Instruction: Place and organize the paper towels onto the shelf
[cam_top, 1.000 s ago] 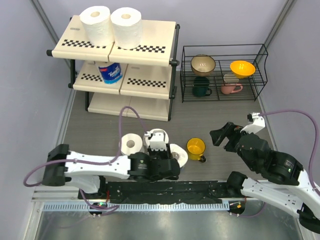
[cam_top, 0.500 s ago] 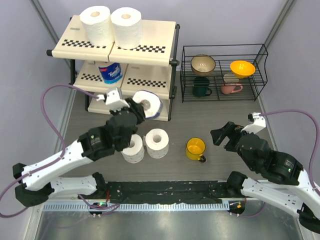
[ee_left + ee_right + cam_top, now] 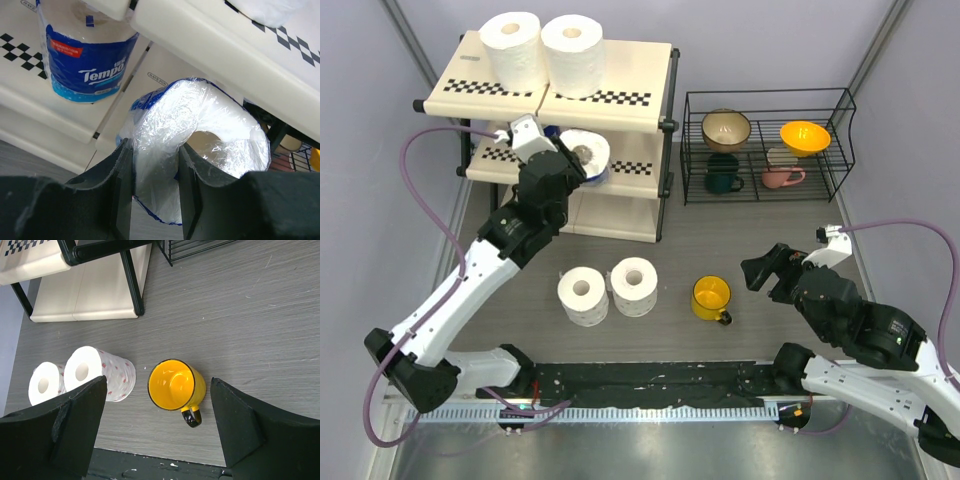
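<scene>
We're on the fourth roll here. The left gripper [image 3: 152, 186] is clamped narrow on a plastic-wrapped paper towel roll [image 3: 200, 125], fingers [image 3: 121, 182] pinching one side of it with the film crinkled between them. From above, that arm is stretched out to the shelf [image 3: 610, 100], and the roll sits at the front of the middle tier, just under the lip of the top board, its hollow core turned up and outward. We can't tell whether it touches the middle board; it looks tilted and carried, not seated.

Just beside it, deeper on the same tier, stands the blue Tempo roll [image 3: 85, 55]. Two bare rolls [image 3: 513, 45] are up on the top tier. Two more rolls [image 3: 583, 295] stand on the table [image 3: 770, 230], near the yellow mug [image 3: 711, 297].

The right gripper [image 3: 768, 275] hangs over the table with its jaws spread wide, holding nothing.

So we judge this as the placing step. The next move calls for sliding the roll in under the top board without clipping it, standing it next to the Tempo roll, then letting go. After that, the two table rolls are left.
</scene>
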